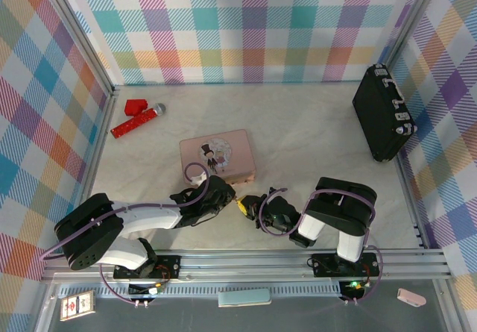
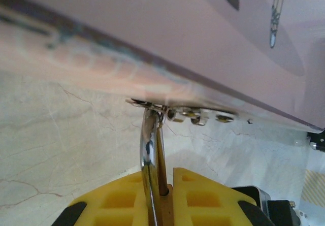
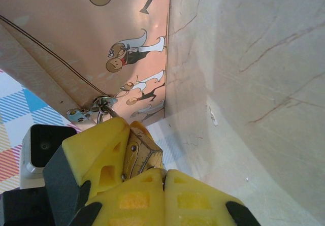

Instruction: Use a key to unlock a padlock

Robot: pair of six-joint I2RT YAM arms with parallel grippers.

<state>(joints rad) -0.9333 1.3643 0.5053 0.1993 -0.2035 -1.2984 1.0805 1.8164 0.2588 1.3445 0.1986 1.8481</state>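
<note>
On the pale desk (image 1: 313,145) the pink tin (image 1: 216,157) is seen lying flat near the middle, and both arms are brought together at its near edge. The left tool (image 2: 161,179) is closed on the padlock (image 3: 143,156), which is held just beside the tin's front edge. The yellow pads are clamped on either side of the brass body. The silver shackle (image 2: 148,144) is seen rising from between them and passing through the small metal clasp (image 2: 195,115) on the tin's rim, so the lock is judged not yet opened. The right tool (image 3: 165,178) is set against the base of the padlock from the opposite side, its pads pressed together with no gap to be seen. The key is presumably pinched there and entered, or about to be entered, in the keyhole, but it cannot be made out, so what the right tool has hold of cannot be told. The step in hand is judged to be the seating or turning of the key. For the next move, the body should be clamped firmly by the left tool while the right tool is opened and backed away. Sideways load should be avoided, since so thin a key could be bent or slipped from the pads.
</note>
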